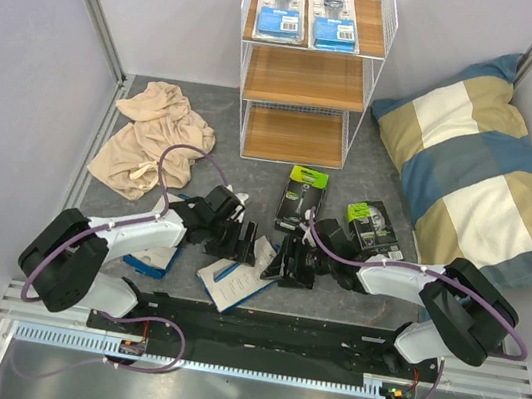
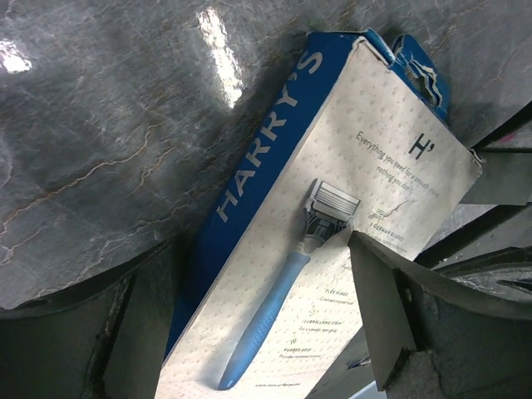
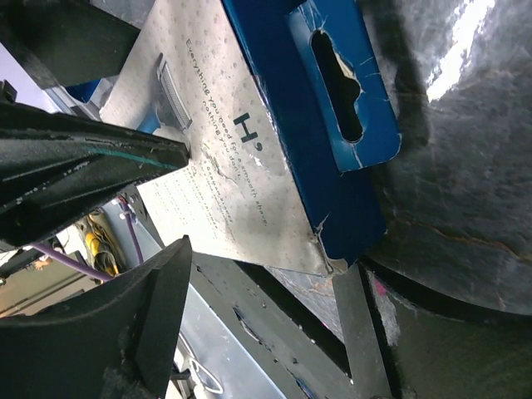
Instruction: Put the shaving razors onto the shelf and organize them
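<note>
- The white Harry's pack [image 2: 332, 249] lay flat on the table between both arms; it looked like light, stiff card, best pinched across its long edges.
- The left gripper [image 2: 262, 249] straddled it, wide open and empty.
- The right gripper [image 3: 187, 199] was at its corner, partly closed.
- The shelf [image 1: 305, 79] stood well beyond.

Glossy grey marbled table top [image 2: 108, 125], matt dimpled cardboard razor pack [image 2: 366, 208], light wooden shelf boards [image 1: 306, 77], white wire frame

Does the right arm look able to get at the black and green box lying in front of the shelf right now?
Probably yes. The black-and-green box lies uncovered in front of the shelf, just beyond the right end effector, with only bare table between them.
</note>
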`<state>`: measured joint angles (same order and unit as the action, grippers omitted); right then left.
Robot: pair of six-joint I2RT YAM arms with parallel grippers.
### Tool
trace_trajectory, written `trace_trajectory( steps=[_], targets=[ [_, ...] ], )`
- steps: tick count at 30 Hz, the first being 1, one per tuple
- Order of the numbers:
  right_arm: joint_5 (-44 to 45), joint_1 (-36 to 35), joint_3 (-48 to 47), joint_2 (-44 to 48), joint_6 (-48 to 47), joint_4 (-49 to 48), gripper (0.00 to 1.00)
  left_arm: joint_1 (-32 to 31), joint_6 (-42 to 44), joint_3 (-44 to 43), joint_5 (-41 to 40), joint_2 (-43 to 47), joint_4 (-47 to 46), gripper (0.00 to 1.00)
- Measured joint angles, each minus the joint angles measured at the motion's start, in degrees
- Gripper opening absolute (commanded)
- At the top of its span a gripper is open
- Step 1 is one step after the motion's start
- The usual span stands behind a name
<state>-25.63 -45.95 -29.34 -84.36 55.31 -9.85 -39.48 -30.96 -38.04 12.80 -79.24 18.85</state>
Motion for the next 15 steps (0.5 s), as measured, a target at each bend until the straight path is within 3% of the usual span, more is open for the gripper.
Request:
trace_trajectory(
  steps=[13, 15],
  targets=[
    [0.55, 1.07, -1.16, -0.98, -1.36, -0.5, 0.76, -0.66, -8.87, 9.55, 4.02, 7.17, -10.32, 0.84],
    [0.87, 1.42, -1.27, -0.98, -1.6, -0.61, 0.76, -0.83, -10.03, 10.32, 4.57, 7.56, -11.3, 0.8]
  ],
)
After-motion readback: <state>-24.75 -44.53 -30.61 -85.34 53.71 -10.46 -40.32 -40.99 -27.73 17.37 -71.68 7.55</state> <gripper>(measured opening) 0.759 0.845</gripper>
